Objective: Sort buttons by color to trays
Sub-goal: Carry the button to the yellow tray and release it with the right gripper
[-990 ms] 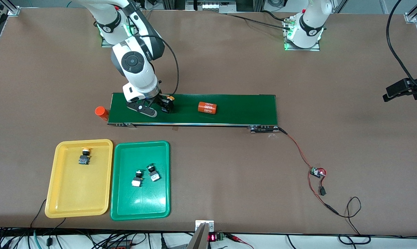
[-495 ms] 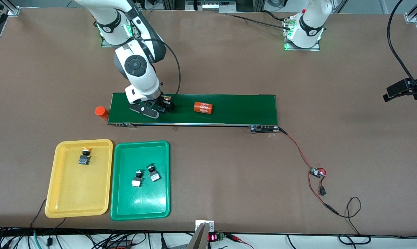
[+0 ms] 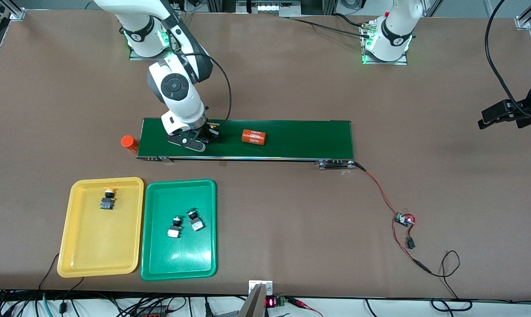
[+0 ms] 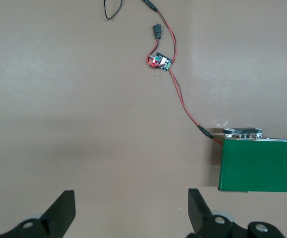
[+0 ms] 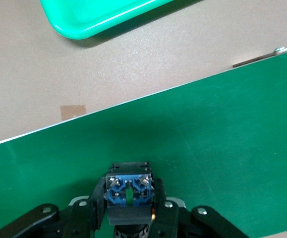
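Observation:
My right gripper (image 3: 207, 134) is down on the conveyor belt (image 3: 300, 138), shut on a button (image 5: 128, 191) whose black body and blue underside show between the fingers (image 5: 97, 198); only a sliver of its yellow cap (image 3: 213, 125) shows. A yellow-capped button (image 3: 108, 199) lies in the yellow tray (image 3: 84, 246). Two buttons (image 3: 175, 226) (image 3: 194, 220) lie in the green tray (image 3: 177, 259). My left gripper (image 4: 131, 213) hangs open over bare table off the left arm's end of the belt and holds nothing.
An orange cylinder with white print (image 3: 254, 137) lies on the belt beside my right gripper. A red-orange cylinder (image 3: 128, 141) stands off the belt's end toward the right arm's side. A small circuit board (image 3: 404, 219) with red wires lies near the belt's other end.
My right gripper has shut on the yellow-capped button on the belt. The orange cylinder has travelled along the belt toward the right gripper. The left gripper has shifted slightly.

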Motion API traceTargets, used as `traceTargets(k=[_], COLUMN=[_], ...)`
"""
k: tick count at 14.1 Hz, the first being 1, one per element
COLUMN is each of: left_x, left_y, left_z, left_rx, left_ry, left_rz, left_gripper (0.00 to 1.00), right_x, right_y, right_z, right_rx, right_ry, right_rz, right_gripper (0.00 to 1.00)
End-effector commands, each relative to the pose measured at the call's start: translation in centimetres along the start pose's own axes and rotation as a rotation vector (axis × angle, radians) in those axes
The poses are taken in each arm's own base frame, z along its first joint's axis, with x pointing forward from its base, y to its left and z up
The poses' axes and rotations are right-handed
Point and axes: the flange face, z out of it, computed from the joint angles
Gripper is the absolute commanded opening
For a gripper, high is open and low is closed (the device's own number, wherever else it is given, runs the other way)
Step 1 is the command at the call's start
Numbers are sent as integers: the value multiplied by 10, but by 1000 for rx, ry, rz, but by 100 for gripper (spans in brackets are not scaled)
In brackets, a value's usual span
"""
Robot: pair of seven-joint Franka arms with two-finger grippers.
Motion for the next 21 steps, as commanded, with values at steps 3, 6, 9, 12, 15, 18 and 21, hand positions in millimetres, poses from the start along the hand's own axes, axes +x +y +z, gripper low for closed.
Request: traceTargets(k=[3,6,9,12,15,18,21], left_x=[-10,-13,-17,-19,-20,-20,-21], left_y=[3,4,12,18,18,16,15], left_z=[2,6,4,5,5,6,6], left_rx=[-10,-8,-8,-7,-8,-7,-7], left_ry=[33,52,47,39,29,23,17], left_rz=[8,11,6,-22,-39,-42,-44], left_gripper=[100,100,100,100,100,100,100], right_x=[46,125,207,271,288,302,307], right_y=[4,38,95,155,159,169,181], right_z=[-61,-120,-128,-96,-72,-38,-8], right_rx=[25,12,17,16,11,14,14], right_ry=[46,57,94,92,85,119,104], right_rz=[-80,-244,-432,-483,-573,-602,-580], right_gripper=[0,0,0,0,0,0,1])
